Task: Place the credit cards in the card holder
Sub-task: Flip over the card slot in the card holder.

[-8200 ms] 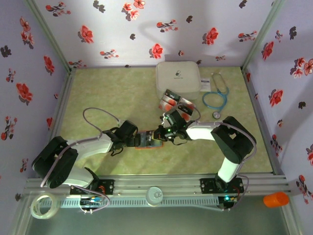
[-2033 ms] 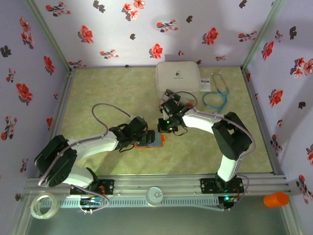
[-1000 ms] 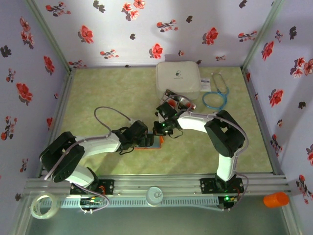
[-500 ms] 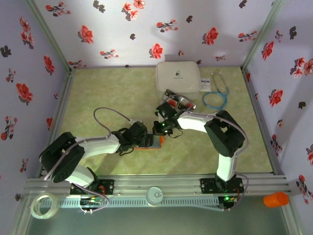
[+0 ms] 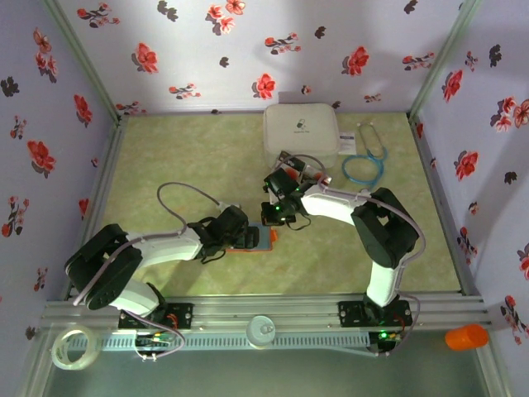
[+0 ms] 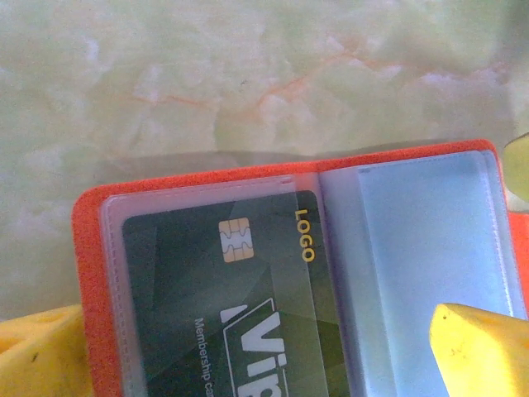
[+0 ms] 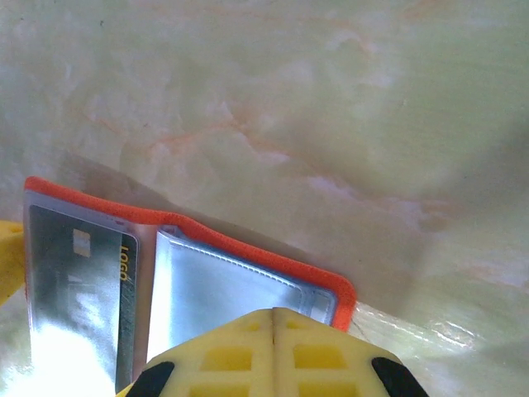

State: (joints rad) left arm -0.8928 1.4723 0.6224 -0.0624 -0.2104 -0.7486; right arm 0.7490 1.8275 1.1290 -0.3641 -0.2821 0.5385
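Pale lilac walls [image 5: 207, 74] printed with red and black flowers enclose three sides of a green-marbled counter [image 5: 182, 149]. Metal corner posts [image 5: 85, 62] rise behind; an aluminium rail [image 5: 289, 308] edges the front.

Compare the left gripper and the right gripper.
The left gripper is wide open; the right gripper is shut, with nothing between its jaws. The left gripper's fingers spread across the open card holder, while the right gripper's closed tips sit together over one edge of it. Both are yellow-fingered and point down at the holder.
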